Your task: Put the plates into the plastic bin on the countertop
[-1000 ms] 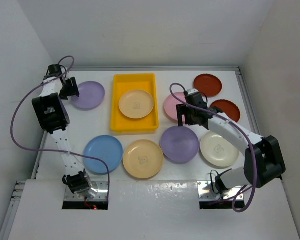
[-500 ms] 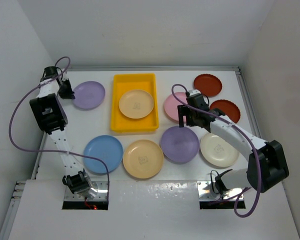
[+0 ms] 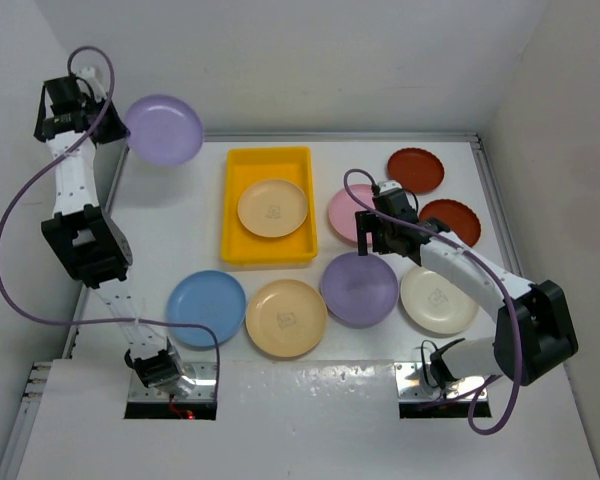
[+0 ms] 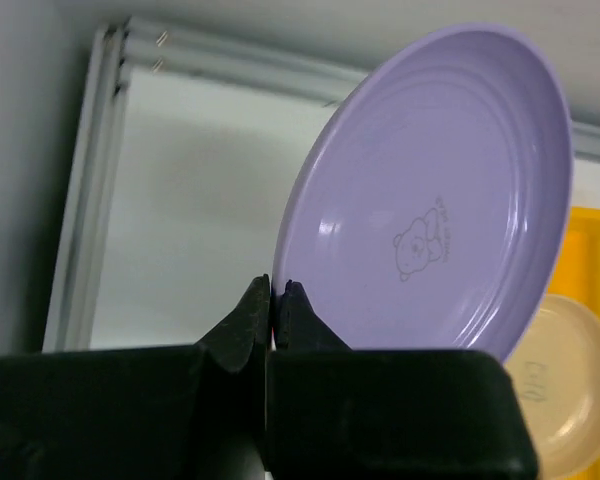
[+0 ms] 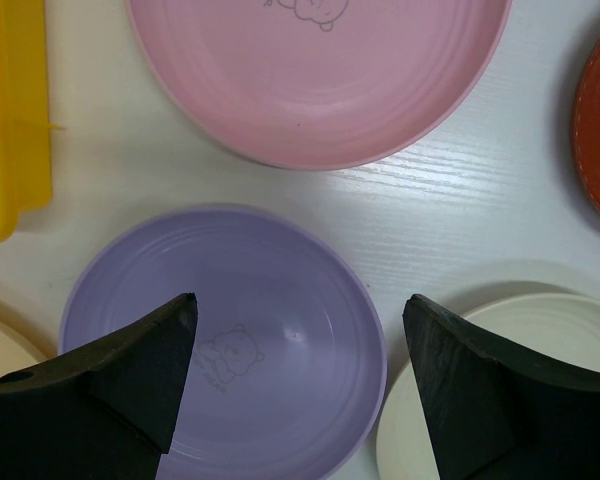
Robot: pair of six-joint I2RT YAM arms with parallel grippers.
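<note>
Left tool point(image 4: 277, 292) clamped on lilac plate point(image 4: 430, 200): ribbed, bear print, tilted; right tool point(image 5: 300, 305) spread wide, empty.

Shining bright and even from overhead, flattening the white countertop point(image 3: 190, 245). Throwing only short, soft shadows. Glinting in small specks off the near ledge point(image 3: 310, 375). Softening the dark fingers point(image 5: 130, 370) close to the wrist lenses, rendering the lilac plate point(image 4: 430, 200) crisply.
</note>
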